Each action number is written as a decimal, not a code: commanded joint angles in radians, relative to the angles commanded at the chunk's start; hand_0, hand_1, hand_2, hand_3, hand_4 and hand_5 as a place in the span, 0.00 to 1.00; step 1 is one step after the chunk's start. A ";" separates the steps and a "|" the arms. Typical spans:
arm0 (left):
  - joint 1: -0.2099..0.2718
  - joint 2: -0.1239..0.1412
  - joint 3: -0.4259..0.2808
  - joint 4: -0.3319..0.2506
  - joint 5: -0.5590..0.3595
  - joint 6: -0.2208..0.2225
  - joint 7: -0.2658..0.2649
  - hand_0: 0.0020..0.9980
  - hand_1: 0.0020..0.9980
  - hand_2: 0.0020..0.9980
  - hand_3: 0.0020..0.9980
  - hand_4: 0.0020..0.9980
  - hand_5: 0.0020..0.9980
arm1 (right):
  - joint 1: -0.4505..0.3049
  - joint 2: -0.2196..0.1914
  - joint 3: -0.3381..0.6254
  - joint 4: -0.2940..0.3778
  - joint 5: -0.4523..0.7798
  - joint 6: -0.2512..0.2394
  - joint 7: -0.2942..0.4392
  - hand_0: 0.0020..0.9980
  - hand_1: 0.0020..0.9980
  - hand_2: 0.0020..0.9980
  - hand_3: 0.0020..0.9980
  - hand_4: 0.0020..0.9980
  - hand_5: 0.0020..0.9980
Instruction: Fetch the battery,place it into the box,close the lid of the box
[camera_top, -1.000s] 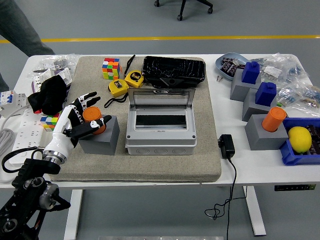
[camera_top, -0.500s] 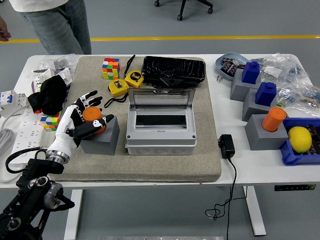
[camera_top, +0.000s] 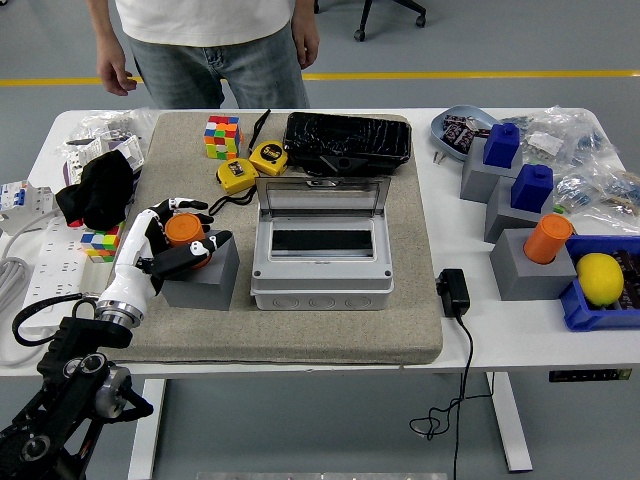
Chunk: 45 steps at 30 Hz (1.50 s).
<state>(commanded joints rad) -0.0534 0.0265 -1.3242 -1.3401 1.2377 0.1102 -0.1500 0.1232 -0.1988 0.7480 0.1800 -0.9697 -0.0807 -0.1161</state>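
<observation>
Left hand fingers curl narrowly around the orange cylindrical battery seated in the grey block holder; an off-axis pull risks jamming or slipping

Black-and-white robot hand, black arm

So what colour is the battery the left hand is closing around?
Orange. The battery stands in a grey holder beside the left hand, clearest in the head view.
</observation>
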 joint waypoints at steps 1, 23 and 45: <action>0.000 0.000 0.002 0.001 -0.001 0.001 -0.001 0.50 0.49 0.38 0.37 1.00 0.00 | 0.000 0.000 0.000 0.000 0.001 0.000 0.000 1.00 1.00 0.94 0.89 1.00 1.00; -0.023 0.014 0.087 0.035 -0.042 0.087 -0.030 0.11 0.13 0.13 0.13 1.00 0.00 | 0.002 -0.001 -0.006 0.000 0.012 -0.019 0.018 1.00 1.00 0.93 0.88 1.00 1.00; -0.071 0.020 0.086 -0.030 0.007 0.133 -0.053 0.09 0.09 0.11 0.10 1.00 0.00 | 0.005 -0.004 -0.011 0.000 0.016 -0.025 0.027 1.00 0.99 0.92 0.87 1.00 1.00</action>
<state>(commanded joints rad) -0.1241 0.0466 -1.2378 -1.3706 1.2444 0.2431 -0.2031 0.1286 -0.2023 0.7371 0.1800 -0.9534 -0.1058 -0.0893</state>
